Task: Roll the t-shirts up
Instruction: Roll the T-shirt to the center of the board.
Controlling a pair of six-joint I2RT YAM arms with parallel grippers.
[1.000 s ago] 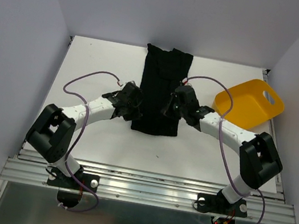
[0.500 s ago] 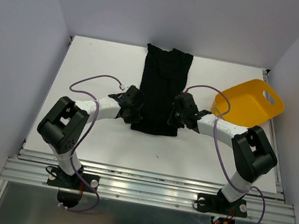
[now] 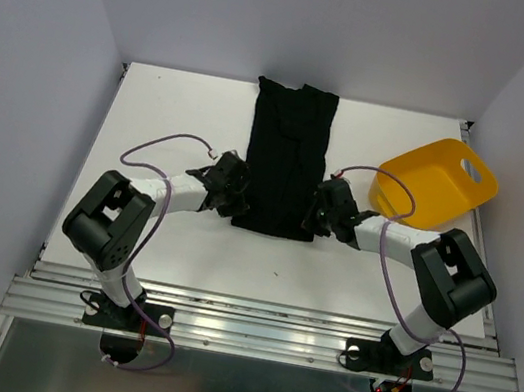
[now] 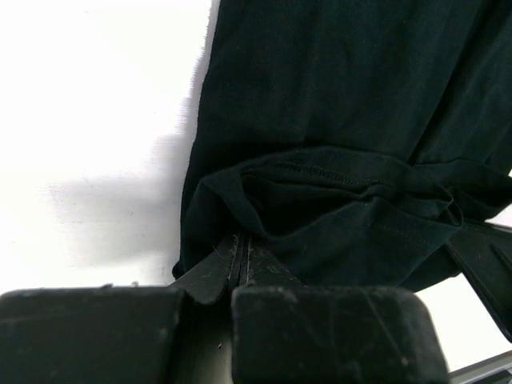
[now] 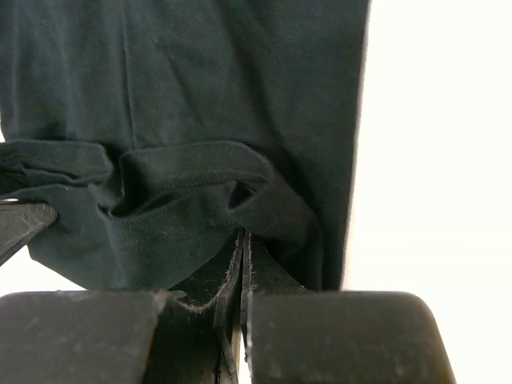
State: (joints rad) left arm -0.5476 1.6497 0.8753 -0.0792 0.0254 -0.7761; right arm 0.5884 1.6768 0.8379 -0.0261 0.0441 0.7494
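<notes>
Starting the roll, with left gripper and right gripper both pinched shut on the t-shirt hem at 6 o'clock. Next, probably: turn both corners evenly toward 12 o'clock, keeping the fold tight.

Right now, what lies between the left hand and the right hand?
The near end of the black t-shirt, with the left hand and the right hand each shut on a corner; the top view shows it.

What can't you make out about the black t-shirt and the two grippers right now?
1. Top view: the t-shirt's near corners, covered by the left gripper and right gripper.
2. Wrist views: its far end, cut off by the frame edges.
3. Every view: whether one t-shirt or several lie there; black layers blend.
</notes>
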